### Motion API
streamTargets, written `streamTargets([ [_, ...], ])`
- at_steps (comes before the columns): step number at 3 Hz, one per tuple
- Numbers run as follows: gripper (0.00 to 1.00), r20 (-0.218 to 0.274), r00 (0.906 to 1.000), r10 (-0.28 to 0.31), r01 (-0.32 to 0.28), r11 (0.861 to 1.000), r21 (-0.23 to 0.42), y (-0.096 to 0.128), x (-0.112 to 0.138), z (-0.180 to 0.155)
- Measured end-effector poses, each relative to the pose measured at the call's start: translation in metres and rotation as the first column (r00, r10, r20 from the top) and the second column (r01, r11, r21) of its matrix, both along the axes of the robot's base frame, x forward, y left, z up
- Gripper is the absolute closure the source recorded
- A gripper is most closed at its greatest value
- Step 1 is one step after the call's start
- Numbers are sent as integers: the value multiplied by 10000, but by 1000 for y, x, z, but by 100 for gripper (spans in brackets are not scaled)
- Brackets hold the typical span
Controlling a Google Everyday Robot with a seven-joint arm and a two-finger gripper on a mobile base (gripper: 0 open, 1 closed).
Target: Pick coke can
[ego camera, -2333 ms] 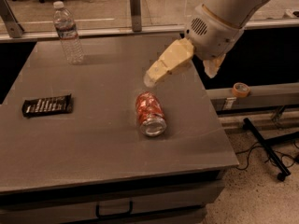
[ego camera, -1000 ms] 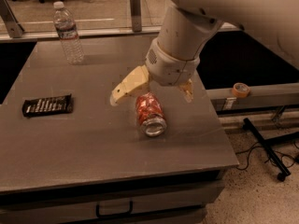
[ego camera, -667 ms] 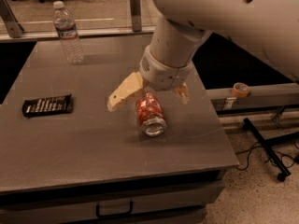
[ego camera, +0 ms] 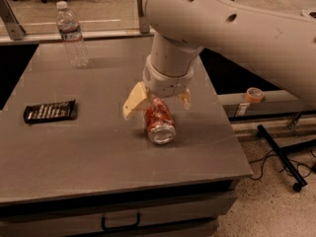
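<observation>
The coke can (ego camera: 159, 120), red with a silver end facing the camera, lies on its side on the grey table (ego camera: 74, 147), right of centre. My gripper (ego camera: 157, 101) hangs from the large white arm right over the can's far end. It is open: one cream finger (ego camera: 134, 101) stands to the left of the can and the other (ego camera: 185, 98) to its right, so the can's far part lies between them. The arm hides the can's far end.
A clear plastic water bottle (ego camera: 71, 34) stands at the table's back left. A flat black snack wrapper (ego camera: 50, 111) lies near the left edge. The table's right edge drops to the floor, where a black stand lies; a tape roll (ego camera: 254, 94) sits on a grey rail beside the table.
The arm has swung from the back right down and left over the can. The open fingers have come lower and now straddle the can. The can has not moved.
</observation>
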State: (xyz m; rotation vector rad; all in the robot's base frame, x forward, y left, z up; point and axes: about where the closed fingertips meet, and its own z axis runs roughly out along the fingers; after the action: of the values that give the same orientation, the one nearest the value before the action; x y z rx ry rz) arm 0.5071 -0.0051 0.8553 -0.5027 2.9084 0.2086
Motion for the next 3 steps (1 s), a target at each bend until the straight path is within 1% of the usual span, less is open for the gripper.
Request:
streamTargets([
  [1,42,221,9997,109,-102,9995,-313,2,6,-5],
  [2,64,392,9988,286,-259,9974,-673,5,9,-4],
  [3,88,724,9927,961,-932,9948,-421,14,10,24],
])
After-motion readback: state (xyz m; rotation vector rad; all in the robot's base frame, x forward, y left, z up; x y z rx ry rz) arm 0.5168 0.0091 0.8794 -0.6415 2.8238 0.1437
